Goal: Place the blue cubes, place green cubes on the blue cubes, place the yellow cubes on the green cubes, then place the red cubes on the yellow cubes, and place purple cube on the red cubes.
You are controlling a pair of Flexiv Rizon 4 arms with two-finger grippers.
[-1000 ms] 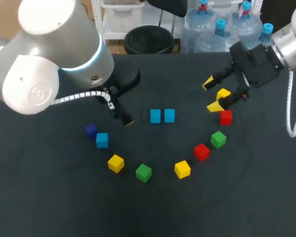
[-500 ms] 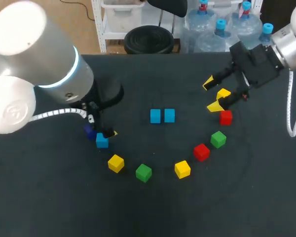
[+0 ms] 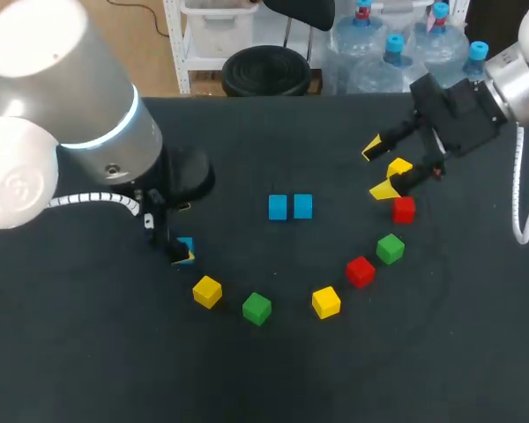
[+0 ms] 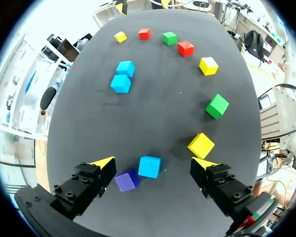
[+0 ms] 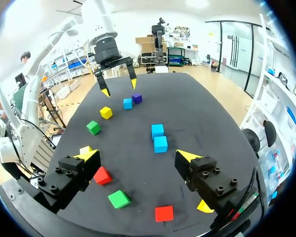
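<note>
The loose blue cube (image 4: 149, 167) is found at the table's left, centred between the left gripper's (image 4: 153, 162) wide-apart jaws, with the purple cube (image 4: 126, 180) just beside it inside that gap; the right gripper (image 5: 138, 155), likewise held open, is seen well apart, far right

Left tool (image 4: 153, 162), right tool (image 5: 137, 155): both agape.

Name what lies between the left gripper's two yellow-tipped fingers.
A small light-blue cube and a small purple cube sit side by side between the fingers of the open left gripper; the left wrist view shows it.
</note>
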